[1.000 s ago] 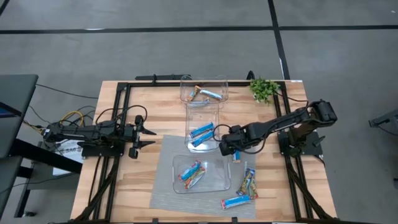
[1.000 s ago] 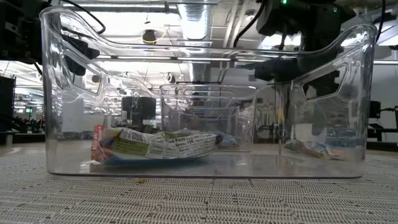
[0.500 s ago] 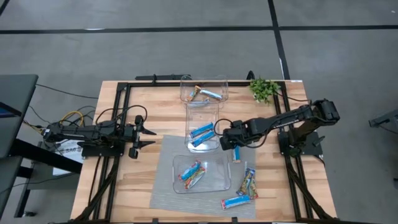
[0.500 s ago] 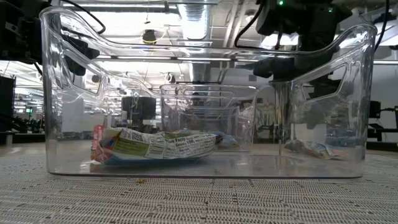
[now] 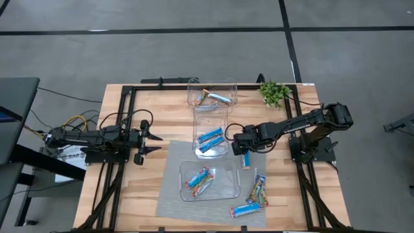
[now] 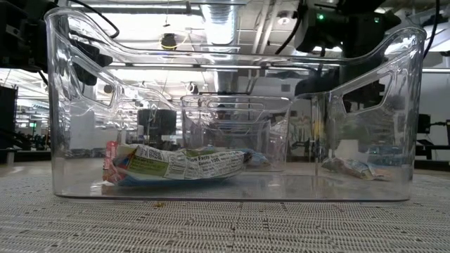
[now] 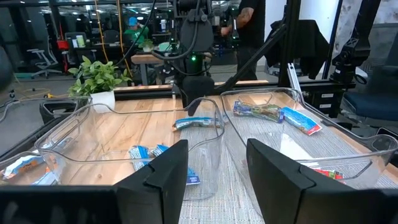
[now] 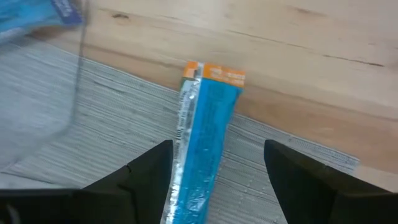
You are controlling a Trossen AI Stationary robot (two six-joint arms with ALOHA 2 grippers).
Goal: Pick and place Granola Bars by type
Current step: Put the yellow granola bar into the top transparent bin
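A: Right gripper (image 8: 214, 163) state?
B: Jaws spread wide, nothing between them. It hangs over a blue bar (image 8: 202, 137) that lies flat under it, half on the grey mat (image 8: 50, 118), orange end on the bare wood of the table (image 8: 298, 37). In the high view this gripper (image 5: 240, 144) sits just beside the middle bin (image 5: 196, 133), and that bar (image 5: 246, 160) is on the mat's edge beside it.

A: Left gripper?
B: Left gripper (image 7: 216, 163) is parked at the table's left side, jaws apart and empty, pointing at the bins.

A: Where are the rest of the Granola Bars?
B: Middle bin holds two blue bars (image 5: 209, 138). Far bin (image 5: 231, 85) holds a blue one plus a multicoloured one (image 5: 208, 97). Near bin (image 5: 223, 188) holds mixed wrappers (image 5: 198, 180), probably two or three; top view too coarse to count. In the low view one printed wrapper (image 6: 176, 165) lies flat on its floor. Loose on the mat: two multicoloured bars (image 5: 258, 189) and a blue bar (image 5: 248, 208), near each other. Plant (image 5: 274, 92) sits at the far right corner.
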